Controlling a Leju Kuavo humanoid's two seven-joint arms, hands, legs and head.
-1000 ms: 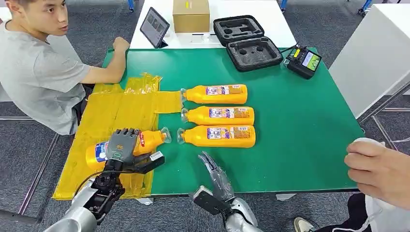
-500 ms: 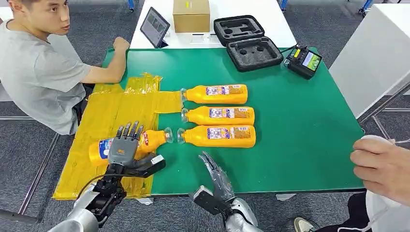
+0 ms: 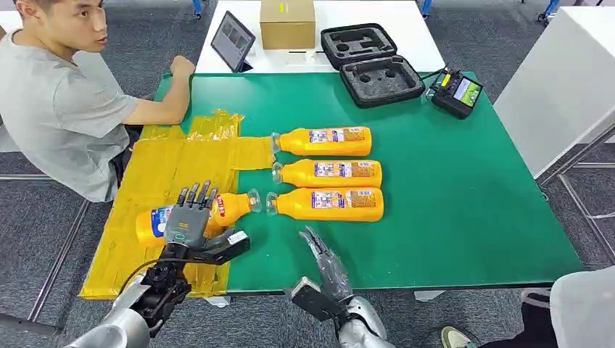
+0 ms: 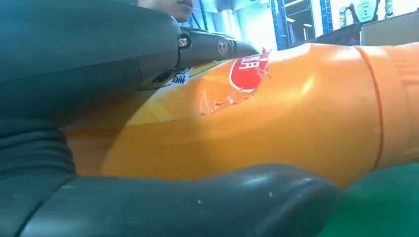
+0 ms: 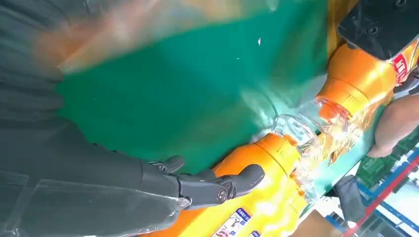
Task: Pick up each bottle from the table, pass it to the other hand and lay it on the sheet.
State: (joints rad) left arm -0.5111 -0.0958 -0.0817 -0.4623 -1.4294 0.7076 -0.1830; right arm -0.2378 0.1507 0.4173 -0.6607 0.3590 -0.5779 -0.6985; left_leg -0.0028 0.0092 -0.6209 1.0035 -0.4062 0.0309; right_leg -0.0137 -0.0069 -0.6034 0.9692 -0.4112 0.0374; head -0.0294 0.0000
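An orange bottle (image 3: 233, 206) lies on its side on the yellow sheet (image 3: 167, 170), its clear cap pointing at the green table (image 3: 450, 188). My left hand (image 3: 190, 221) hovers over its middle, fingers straightened and thumb spread wide. In the left wrist view the bottle (image 4: 276, 113) lies between my fingers (image 4: 99, 44) and thumb, and no grip shows. Three more orange bottles (image 3: 326, 141) (image 3: 330, 173) (image 3: 330, 204) lie side by side on the table beside the sheet. My right hand (image 3: 324, 262) is open and empty at the table's front edge, just short of the nearest bottle (image 5: 257, 197).
A person (image 3: 65, 109) sits at the left with a forearm on the table's far corner. A tablet (image 3: 232, 40), a cardboard box (image 3: 286, 22), a black foam case (image 3: 370, 61) and a small device (image 3: 455, 92) stand at the back. Another person's clothing (image 3: 580, 312) shows at the lower right.
My left fingers have uncurled from the bottle, which now lies on the sheet. The second person's hand at the right edge has drawn back out of the picture. My right hand stayed put.
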